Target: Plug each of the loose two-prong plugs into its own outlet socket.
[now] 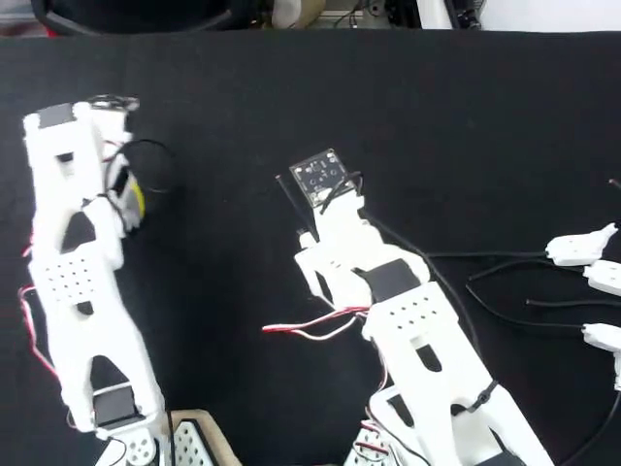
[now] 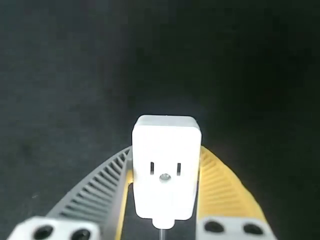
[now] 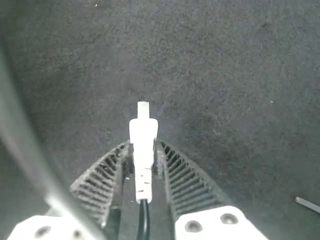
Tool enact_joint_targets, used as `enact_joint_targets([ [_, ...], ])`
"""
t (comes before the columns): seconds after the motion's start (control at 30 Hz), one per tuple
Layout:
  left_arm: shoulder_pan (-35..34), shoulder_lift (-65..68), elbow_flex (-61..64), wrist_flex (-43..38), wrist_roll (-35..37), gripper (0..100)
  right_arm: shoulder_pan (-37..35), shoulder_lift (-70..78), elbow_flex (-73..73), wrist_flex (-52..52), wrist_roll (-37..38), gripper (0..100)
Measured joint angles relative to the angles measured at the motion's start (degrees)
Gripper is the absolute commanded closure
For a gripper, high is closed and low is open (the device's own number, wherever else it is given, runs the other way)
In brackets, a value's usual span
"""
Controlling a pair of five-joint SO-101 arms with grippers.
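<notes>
Left gripper clamps outlet socket, slots facing its wrist; right gripper pinches two-prong plug, prongs forward — well apart, plug off socket's right.

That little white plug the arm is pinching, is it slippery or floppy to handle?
The plug looks like hard, smooth plastic, so probably stiff but a bit slippery; the ribbed fingers of the right gripper likely help. Its thin black cord looks floppy and may tug it sideways.
</notes>
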Motion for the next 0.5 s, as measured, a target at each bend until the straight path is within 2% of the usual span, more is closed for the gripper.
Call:
enact_joint_targets([
  [0.17, 6.07, -0.09, 3.96, 1.32, -4.4, 97, 4.92, 0.0, -0.18, 0.0, 0.97, 98.5],
  [0.27, 9.49, -0.7, 8.09, -0.88, -5.54, 97, 7.12, 0.0, -0.88, 0.0, 1.05, 98.5],
  [0.4, 12.57, -5.54, 18.46, -7.65, -6.59, 97, 9.14, 0.0, -0.88, 0.0, 1.05, 98.5],
  [0.5, 13.36, -13.98, 29.8, -13.89, -6.95, 97, 9.58, 0.0, -0.88, 0.0, 1.05, 98.5],
])
